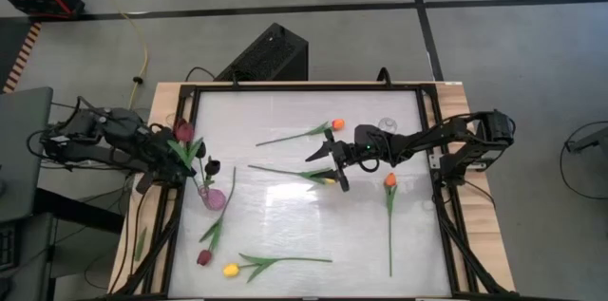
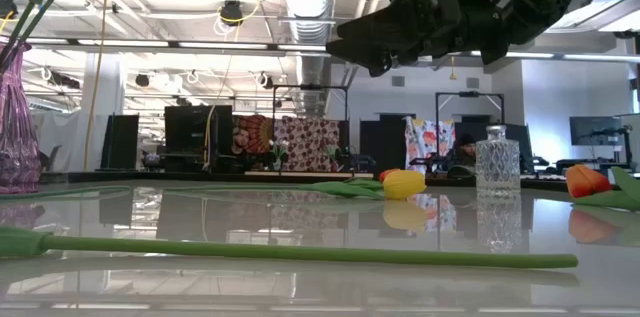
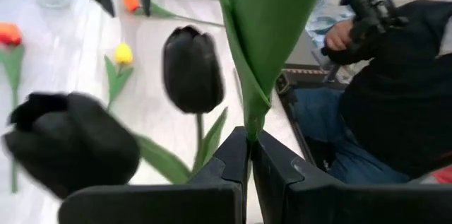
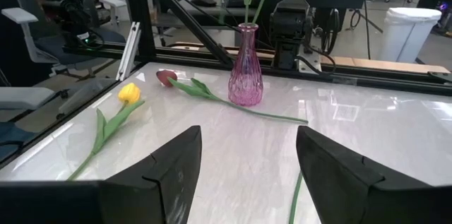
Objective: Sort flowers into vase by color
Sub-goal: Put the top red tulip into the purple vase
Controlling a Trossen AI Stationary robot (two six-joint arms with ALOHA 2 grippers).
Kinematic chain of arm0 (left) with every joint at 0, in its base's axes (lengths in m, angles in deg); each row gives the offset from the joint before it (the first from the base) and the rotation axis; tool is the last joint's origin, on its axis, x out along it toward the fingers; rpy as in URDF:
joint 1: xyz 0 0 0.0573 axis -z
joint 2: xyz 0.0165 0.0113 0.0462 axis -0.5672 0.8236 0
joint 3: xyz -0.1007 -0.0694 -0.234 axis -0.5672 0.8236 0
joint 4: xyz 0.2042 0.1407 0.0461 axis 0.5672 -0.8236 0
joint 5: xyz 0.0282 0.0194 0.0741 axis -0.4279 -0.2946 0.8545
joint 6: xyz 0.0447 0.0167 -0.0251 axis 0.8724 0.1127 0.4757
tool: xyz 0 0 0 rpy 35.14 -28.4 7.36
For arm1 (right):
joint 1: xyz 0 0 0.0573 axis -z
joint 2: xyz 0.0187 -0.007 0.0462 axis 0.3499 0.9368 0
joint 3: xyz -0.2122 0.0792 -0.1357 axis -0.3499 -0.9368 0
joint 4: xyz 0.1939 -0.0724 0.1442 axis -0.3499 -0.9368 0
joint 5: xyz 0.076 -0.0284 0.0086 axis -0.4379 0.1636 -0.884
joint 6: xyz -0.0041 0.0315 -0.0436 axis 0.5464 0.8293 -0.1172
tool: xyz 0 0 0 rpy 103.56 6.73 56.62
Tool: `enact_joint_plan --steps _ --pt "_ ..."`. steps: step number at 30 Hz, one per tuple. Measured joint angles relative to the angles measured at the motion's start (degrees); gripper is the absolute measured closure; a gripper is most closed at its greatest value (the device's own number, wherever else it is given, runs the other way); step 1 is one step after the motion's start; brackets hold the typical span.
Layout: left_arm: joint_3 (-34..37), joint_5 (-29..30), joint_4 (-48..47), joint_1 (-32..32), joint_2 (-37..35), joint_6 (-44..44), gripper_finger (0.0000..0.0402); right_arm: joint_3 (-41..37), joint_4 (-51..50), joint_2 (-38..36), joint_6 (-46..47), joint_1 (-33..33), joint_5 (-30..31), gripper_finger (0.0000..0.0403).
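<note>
A dark maroon artificial tulip on a long thin green stem point(image 1: 183, 133) is held at the table's left edge, its stem running down toward the ribbed pink glass vase point(image 1: 215, 197), above which a second dark tulip head point(image 1: 212, 166) is seen. The left gripper point(image 3: 248, 155) is clenched on the green stem, which is pinched between its dark fingers point(image 3: 233, 155). The right gripper point(image 1: 334, 161) hovers over the middle of the table with its fingers spread and nothing grasped. On the glossy white tabletop point(image 1: 285, 216), an orange tulip point(image 1: 336, 124) lies with its head pointing right, another orange tulip point(image 1: 389, 180) lies lengthwise with its head toward the far side, a yellow tulip point(image 1: 230, 270) and a maroon tulip point(image 1: 203, 257) lie near the front left. A clear cut-glass vase point(image 2: 497, 165) stands at the far side. Beyond the table, a seated person in dark clothing point(image 3: 395, 97) is visible.
</note>
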Motion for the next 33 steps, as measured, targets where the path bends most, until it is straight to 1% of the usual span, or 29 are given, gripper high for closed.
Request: enact_joint_plan --steps 7,11,15,33 --pt "-1.14 2.61 -3.23 0.00 0.02 -0.30 0.0402 0.00 0.00 0.00 0.00 0.00 0.02 0.0145" --pt "-2.78 6.23 -5.49 0.00 0.02 -0.16 0.0402 0.00 0.00 0.00 -0.02 0.00 0.02 0.0145" --pt "-3.57 8.12 -7.52 0.00 0.00 -0.06 0.0402 0.01 0.00 0.00 -0.02 -0.01 0.02 0.0145" --pt "-3.58 8.57 -10.06 -0.02 0.02 0.04 0.0402 0.01 0.00 -0.02 -0.22 0.00 0.02 0.0145"
